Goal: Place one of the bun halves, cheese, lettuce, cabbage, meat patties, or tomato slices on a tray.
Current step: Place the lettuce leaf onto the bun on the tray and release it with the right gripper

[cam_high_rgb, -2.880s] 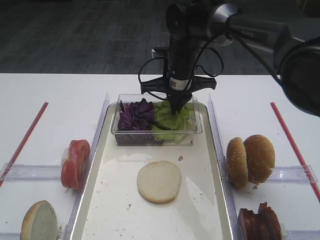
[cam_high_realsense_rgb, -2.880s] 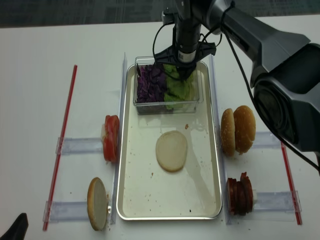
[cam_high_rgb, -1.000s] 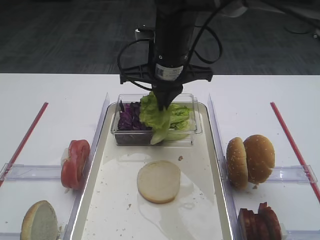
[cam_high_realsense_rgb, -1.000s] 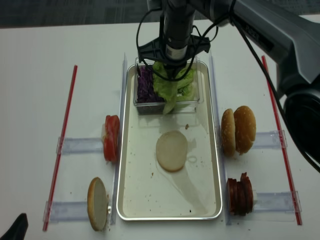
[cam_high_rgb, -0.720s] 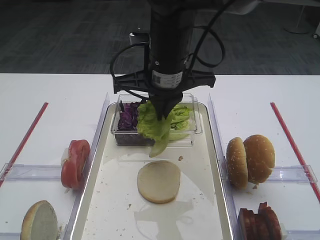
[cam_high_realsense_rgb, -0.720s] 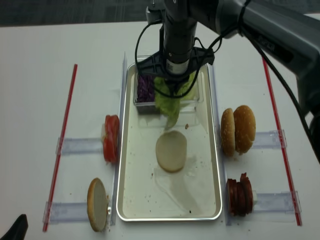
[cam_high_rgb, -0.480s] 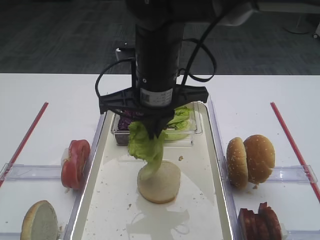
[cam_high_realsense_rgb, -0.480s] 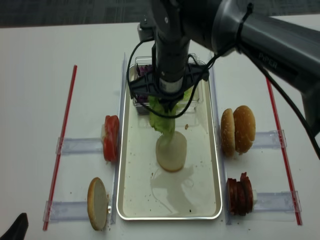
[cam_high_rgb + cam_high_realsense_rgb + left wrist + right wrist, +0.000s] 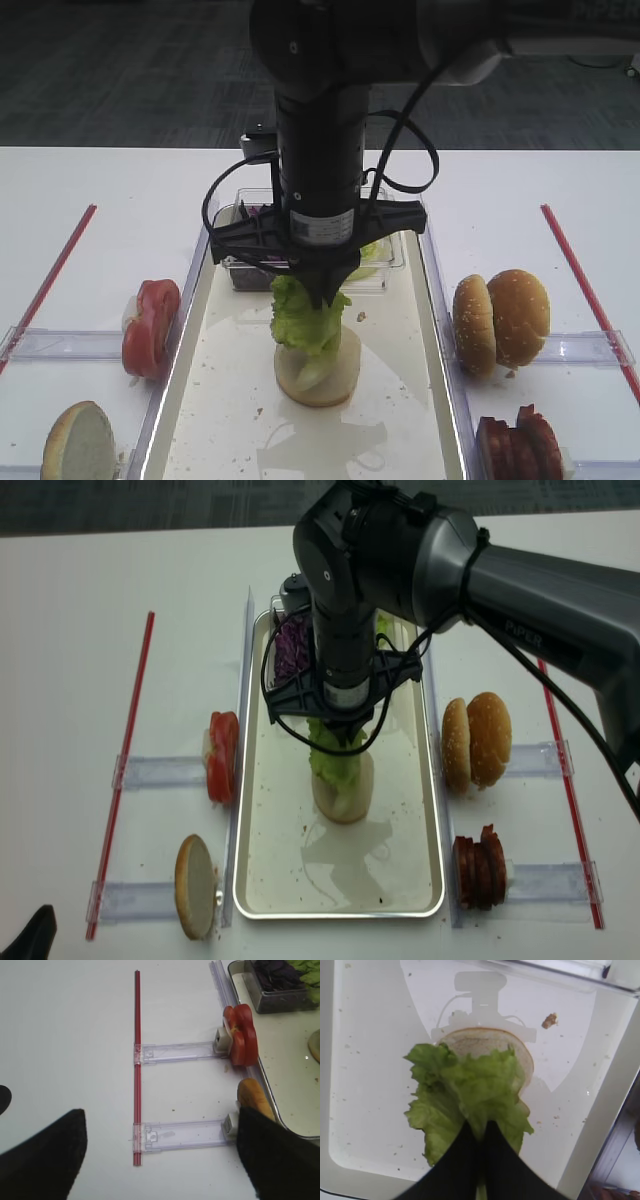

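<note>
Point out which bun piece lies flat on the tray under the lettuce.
The pale bun half in the middle of the tray, beneath the lettuce; the other buns stand on edge in holders outside the tray.

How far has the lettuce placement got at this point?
Done: a bun half lies flat on the tray. In hand: the right pincer is shut on a lettuce leaf, whose lower end drapes onto the bun. Left: opening the pincer to drop the leaf and pulling the arm clear.
</note>
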Motion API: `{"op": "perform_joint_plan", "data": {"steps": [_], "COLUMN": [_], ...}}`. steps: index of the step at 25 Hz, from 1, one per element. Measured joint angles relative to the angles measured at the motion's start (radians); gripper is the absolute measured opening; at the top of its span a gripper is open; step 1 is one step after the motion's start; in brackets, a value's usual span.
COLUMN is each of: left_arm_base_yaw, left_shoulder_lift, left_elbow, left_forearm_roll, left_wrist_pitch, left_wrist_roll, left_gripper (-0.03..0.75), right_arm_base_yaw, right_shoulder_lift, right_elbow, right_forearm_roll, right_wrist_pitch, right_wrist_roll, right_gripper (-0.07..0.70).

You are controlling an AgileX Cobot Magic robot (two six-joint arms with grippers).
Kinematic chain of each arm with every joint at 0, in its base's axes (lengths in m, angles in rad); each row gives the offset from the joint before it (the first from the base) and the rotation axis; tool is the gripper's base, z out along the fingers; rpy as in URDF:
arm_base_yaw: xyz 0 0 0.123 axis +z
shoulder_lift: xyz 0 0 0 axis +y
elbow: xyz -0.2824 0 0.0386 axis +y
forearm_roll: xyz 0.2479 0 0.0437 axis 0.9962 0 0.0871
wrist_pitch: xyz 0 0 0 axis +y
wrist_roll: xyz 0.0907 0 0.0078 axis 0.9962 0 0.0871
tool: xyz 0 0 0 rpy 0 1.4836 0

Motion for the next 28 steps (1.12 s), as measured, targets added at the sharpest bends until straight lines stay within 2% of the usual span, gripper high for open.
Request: {"op": "perform_joint_plan", "data": {"steps": [23, 26, 28], "left_arm_base_yaw": [0.000, 0.000, 0.000], "left_shoulder_lift": [0.000, 0.000, 0.000], "left_elbow": [0.000, 0.000, 0.000], "left_forearm_roll": [0.000, 0.000, 0.000], "left_wrist_pitch": [0.000, 0.000, 0.000], "left_wrist_roll": [0.000, 0.000, 0.000], "left_gripper": [0.564, 0.564, 0.564], "right_arm_base_yaw": [-0.004, -0.006, -0.006], "right_shoulder_lift": [0.092, 0.092, 0.092], "right_elbow": [0.000, 0.000, 0.000], "right_forearm_roll": [0.004, 0.004, 0.004], "right_wrist_pitch": [-0.008, -0.008, -0.008], "right_wrist_roll": [-0.042, -0.042, -0.042], "right_gripper": [0.057, 0.088, 0.157]}}
